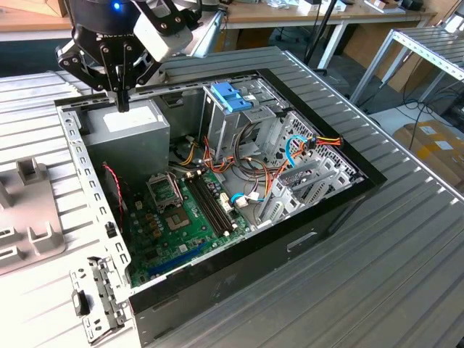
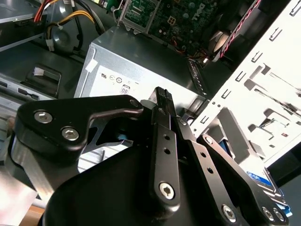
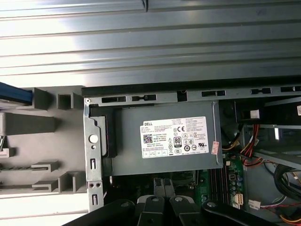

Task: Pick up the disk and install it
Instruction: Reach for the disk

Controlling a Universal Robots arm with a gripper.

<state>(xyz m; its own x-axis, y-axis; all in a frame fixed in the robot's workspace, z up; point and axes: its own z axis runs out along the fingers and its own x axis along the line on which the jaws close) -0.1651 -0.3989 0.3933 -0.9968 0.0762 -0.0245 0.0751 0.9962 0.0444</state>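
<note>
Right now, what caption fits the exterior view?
Shut gripper poised over the power supply at a corner of the open computer case.

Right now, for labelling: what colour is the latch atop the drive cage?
Blue; the latch shows best in the exterior view.

Ribbed metal tabletop (image 1: pixel 406 275) is spreading across the foreground. Wooden desks (image 1: pixel 290 16) are standing along the back. Metal rack (image 1: pixel 428 49) is standing at the exterior view's right, cardboard box (image 1: pixel 435 148) sitting on grey floor (image 1: pixel 380 109).

The black multi-link gripper (image 1: pixel 123 103) hangs pointing straight down, jaws pressed together, nothing held between them.
</note>
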